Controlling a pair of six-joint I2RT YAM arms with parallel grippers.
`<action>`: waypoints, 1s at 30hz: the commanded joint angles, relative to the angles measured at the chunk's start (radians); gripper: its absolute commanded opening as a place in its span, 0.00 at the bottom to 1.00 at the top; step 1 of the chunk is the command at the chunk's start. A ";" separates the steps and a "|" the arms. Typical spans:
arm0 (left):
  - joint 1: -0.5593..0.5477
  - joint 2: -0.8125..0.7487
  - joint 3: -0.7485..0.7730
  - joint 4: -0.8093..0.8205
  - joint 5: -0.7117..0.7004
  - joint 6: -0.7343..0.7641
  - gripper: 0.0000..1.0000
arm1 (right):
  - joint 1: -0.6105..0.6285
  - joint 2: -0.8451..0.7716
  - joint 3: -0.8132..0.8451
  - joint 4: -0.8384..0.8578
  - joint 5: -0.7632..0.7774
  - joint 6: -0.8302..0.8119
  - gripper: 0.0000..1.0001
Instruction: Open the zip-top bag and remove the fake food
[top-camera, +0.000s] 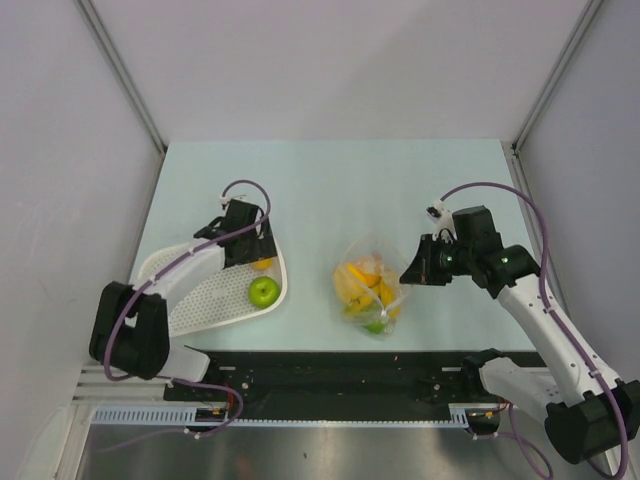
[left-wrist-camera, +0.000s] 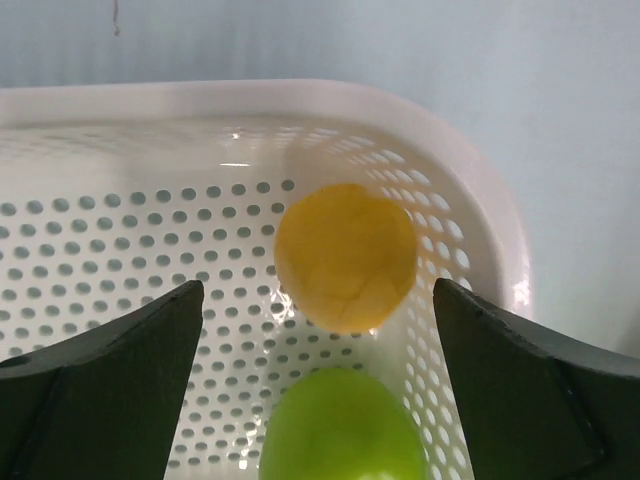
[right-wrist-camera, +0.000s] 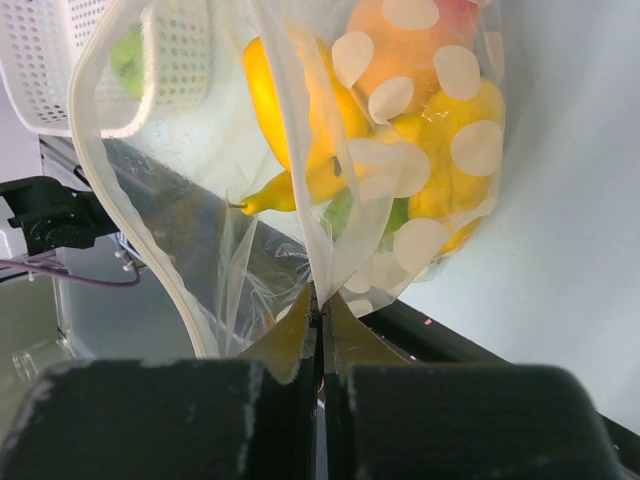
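The zip-top bag (top-camera: 352, 252) lies on the table right of centre, clear with white dots, its mouth gaping (right-wrist-camera: 150, 200). Inside it, fake food shows: a yellow banana (right-wrist-camera: 300, 130), an orange piece (right-wrist-camera: 400, 50) and something green (top-camera: 375, 325). My right gripper (top-camera: 408, 268) is shut on a fold of the bag's film (right-wrist-camera: 320, 300) at its right edge. My left gripper (top-camera: 262, 255) hangs open over the white basket (top-camera: 160, 262). An orange fruit (left-wrist-camera: 345, 255) and a green apple (left-wrist-camera: 342, 425) lie in the basket below its spread fingers, and neither is held.
The white perforated basket's rim (left-wrist-camera: 470, 170) curves close to the right of the left gripper. A black rail (top-camera: 330, 385) runs along the table's near edge, just below the bag. Grey walls stand on the left and right.
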 joint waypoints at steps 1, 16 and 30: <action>-0.004 -0.204 0.005 -0.061 0.027 -0.004 1.00 | -0.005 -0.041 0.004 0.030 -0.016 0.023 0.00; -0.538 -0.393 0.163 0.020 0.260 -0.035 0.78 | 0.022 -0.085 -0.031 0.053 -0.045 0.086 0.00; -0.724 0.093 0.516 -0.069 0.298 0.131 0.50 | 0.073 -0.110 -0.011 0.077 0.013 0.144 0.00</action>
